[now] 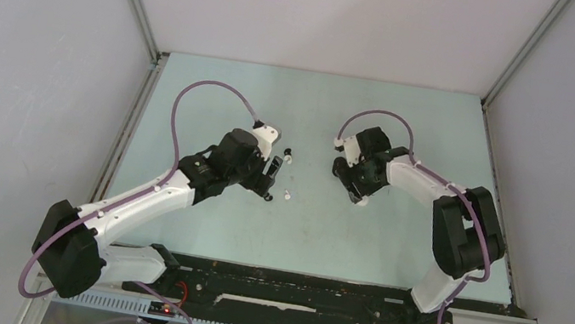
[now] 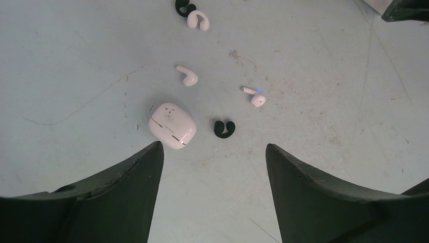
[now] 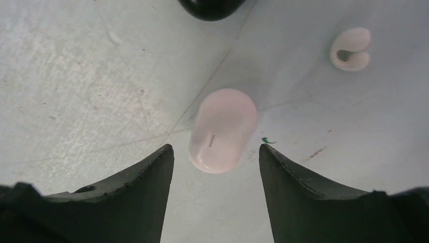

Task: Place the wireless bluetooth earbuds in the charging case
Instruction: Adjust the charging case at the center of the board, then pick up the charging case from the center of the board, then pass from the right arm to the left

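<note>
Two hands, both with fingers apart: left hand [image 2: 213, 146] hovers, right hand [image 3: 212, 149] straddles the oval case [image 3: 222, 126] untouched. We reckon an off-centre pinch could squirt it across the tabletop [image 3: 76, 76].

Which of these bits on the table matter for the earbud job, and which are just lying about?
Job: white stem earbud, second stem earbud, black clip earbud, white clip earbud, oval pale case, rounded white case.
Lying about: green fleck, brown scuff.
</note>
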{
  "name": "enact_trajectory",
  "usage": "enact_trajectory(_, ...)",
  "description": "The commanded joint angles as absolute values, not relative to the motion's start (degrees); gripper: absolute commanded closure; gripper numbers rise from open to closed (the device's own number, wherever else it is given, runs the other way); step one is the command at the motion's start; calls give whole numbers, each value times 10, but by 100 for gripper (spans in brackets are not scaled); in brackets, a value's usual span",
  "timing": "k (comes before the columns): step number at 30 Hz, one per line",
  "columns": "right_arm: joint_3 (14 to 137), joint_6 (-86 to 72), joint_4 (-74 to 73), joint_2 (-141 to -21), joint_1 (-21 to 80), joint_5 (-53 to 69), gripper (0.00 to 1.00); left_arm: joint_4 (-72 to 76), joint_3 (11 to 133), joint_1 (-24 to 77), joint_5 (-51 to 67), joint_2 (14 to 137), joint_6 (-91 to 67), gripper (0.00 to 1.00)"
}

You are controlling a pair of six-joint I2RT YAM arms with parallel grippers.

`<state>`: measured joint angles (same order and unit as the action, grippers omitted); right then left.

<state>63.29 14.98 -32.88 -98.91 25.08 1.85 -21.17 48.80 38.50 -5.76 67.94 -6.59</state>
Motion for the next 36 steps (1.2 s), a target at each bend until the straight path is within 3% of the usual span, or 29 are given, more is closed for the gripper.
enact_trajectory(1,629,148,-325,-999,259,47,34,-210,512,388,-49,680,-69,20)
enact_trajectory(7,629,145,-319,-1020,259,12,38,-210,512,388,-47,681,-69,20)
enact_trajectory(18,613,168,-318,-979,255,55,66,-215,524,388,-38,695,-98,19)
enact_trajectory(23,598,201,-335,-878,261,176,68,-177,529,387,55,682,-177,14)
enact_trajectory(29,563,269,-371,-741,300,301,68,-76,508,386,201,666,-320,15)
enact_trajectory(36,506,334,-358,-650,387,245,66,78,445,388,359,695,-472,26)
